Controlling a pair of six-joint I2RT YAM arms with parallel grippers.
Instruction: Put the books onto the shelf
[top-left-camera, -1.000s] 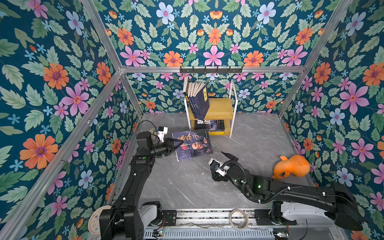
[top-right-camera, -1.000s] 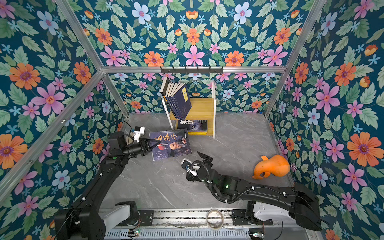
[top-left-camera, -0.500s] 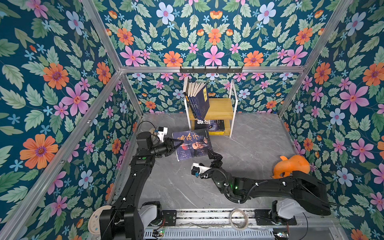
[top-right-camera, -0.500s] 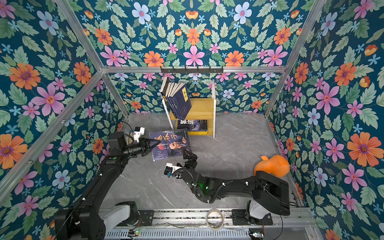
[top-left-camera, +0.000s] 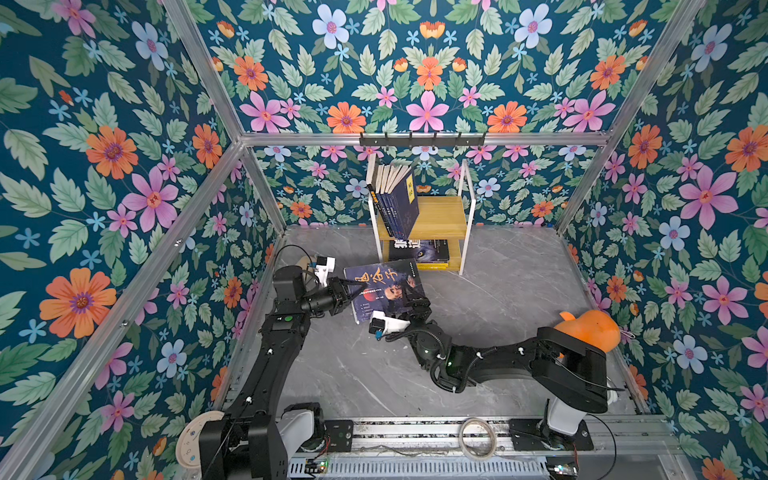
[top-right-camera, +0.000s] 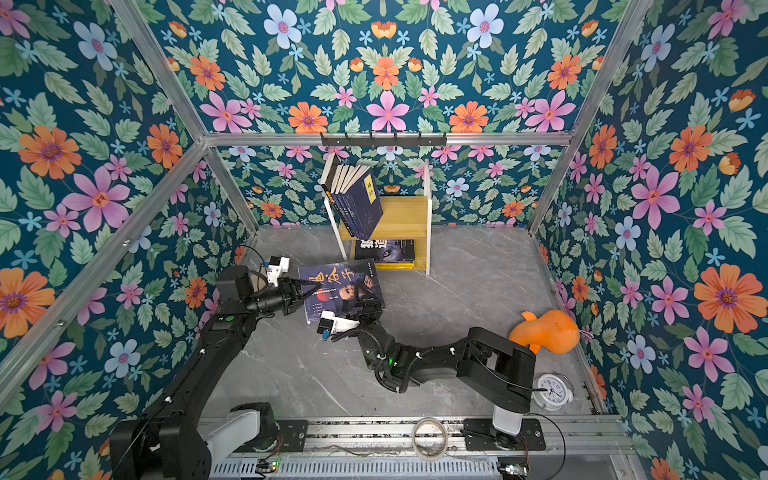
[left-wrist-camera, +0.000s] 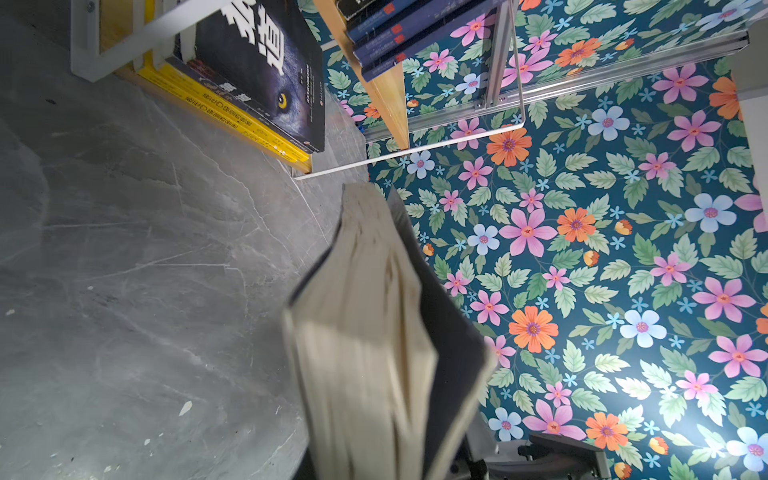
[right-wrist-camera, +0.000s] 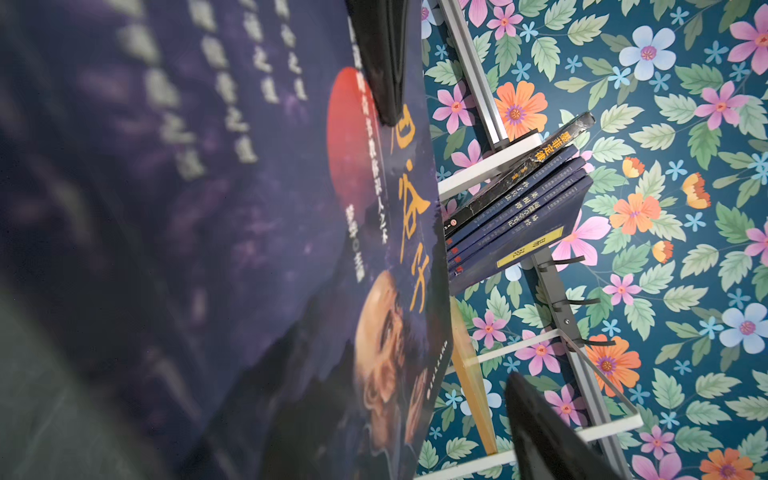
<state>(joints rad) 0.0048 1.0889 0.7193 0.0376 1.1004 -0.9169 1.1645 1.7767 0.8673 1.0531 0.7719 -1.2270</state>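
Starting at the left, we are clamping our left gripper (top-left-camera: 341, 291) on the left edge of a dark book (top-left-camera: 388, 289), the one with big orange characters and a face on its cover. As far as we can tell, we are holding it clear of the table (top-left-camera: 519, 299), cover tilted upward, just in front of the shelf (top-left-camera: 442, 216). In the left wrist view its pages are fanning a little, so we are judging this grip as thin.

Moving right, we are placing our right gripper (top-left-camera: 415, 300) at the book's lower right corner. Its jaws are standing apart. In the right wrist view, 1 finger (right-wrist-camera: 388, 62) is lying over the cover and the other (right-wrist-camera: 548, 440) is sitting beyond the book's edge. We cannot tell whether either is touching.

Further right and back, the shelf's 2 tiers are already carrying books. A navy row (top-left-camera: 397, 199) is leaning against the left side of the frame on the top board, and a flat stack (top-left-camera: 419, 250) is lying on the lower board.

We are reading this as the second-grip step for 1 more book. Next we are needing to close the right jaws squarely on that corner. Then we are needing to stand the book up and slide it into the free space on the top board, without knocking the leaning row.
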